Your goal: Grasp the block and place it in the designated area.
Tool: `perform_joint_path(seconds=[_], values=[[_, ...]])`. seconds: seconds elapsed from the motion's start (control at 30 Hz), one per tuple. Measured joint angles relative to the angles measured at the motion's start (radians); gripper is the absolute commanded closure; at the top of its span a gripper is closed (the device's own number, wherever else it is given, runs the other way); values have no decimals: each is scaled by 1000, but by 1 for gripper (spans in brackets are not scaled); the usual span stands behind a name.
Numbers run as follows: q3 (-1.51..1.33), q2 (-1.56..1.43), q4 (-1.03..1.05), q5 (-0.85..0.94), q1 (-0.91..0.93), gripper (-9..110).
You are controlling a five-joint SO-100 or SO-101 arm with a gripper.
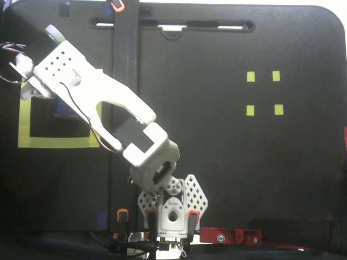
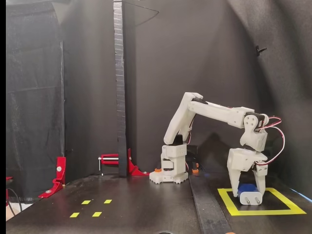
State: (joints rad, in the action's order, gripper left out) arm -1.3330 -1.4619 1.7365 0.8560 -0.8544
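Dark blue and hard-looking, the block point(image 2: 248, 189) sits inside the designated area point(image 2: 229, 202), pinched between the fingers of the gripper point(image 2: 249, 194), and it is probably light, stiff and smooth-sided, best held across its flat flanks, clear of the prongs.

In a fixed view a black post point(image 2: 119, 87) stands left of the arm's base point(image 2: 168, 170); the table point(image 2: 136, 204) around four tape squares point(image 2: 90, 208) lies open.
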Motion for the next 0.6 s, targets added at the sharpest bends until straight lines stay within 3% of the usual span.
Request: perform_joint_path(seconds=[0.2, 0.43, 0.6], values=[[0, 0, 2, 0, 0, 56], [0, 0, -8, 0, 0, 78], [0, 0, -8, 0, 0, 85]])
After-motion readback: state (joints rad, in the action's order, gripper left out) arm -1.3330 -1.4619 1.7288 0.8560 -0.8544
